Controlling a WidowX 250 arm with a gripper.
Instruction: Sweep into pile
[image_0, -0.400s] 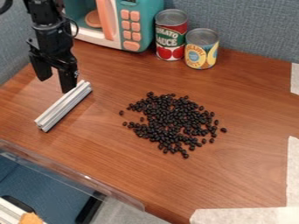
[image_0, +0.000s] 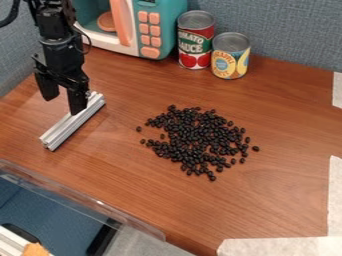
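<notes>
The brown wooden table meets a blue-grey wall, with a toy microwave, a red can and a yellow can near it. In my camera view, the black beans lie loosely scattered mid-table. I have the gripper open at the upper end of the silver bar, apart from the beans; whether it touches the bar, I can't tell
</notes>
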